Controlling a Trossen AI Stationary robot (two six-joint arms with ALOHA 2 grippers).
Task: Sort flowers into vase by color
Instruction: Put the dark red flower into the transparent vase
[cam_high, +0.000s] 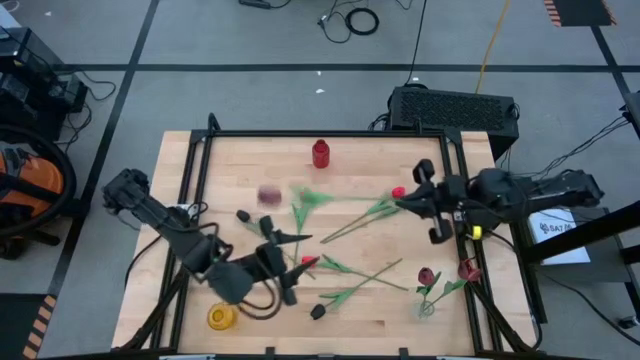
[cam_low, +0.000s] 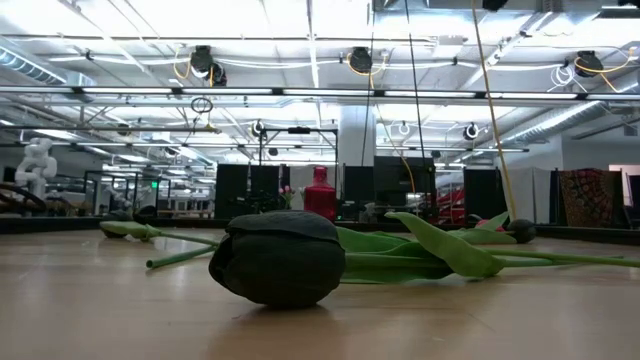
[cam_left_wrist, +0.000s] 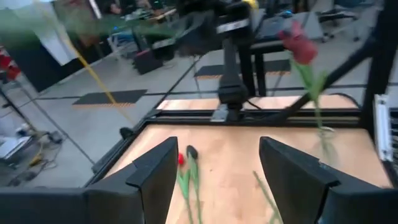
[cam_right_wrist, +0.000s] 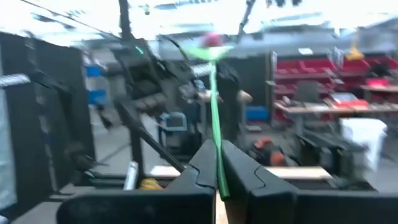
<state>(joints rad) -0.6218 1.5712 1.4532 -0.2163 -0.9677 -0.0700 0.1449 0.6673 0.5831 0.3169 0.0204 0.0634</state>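
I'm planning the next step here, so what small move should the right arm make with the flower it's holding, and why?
Probably carry it toward the left gripper, to hand it over. The right gripper is shut on a green stem, the flower's head looks red, and the left gripper is open and empty over the table's middle.

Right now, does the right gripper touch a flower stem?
Touching. In the right wrist view the right gripper is shut on a green stem that rises from between its fingers.
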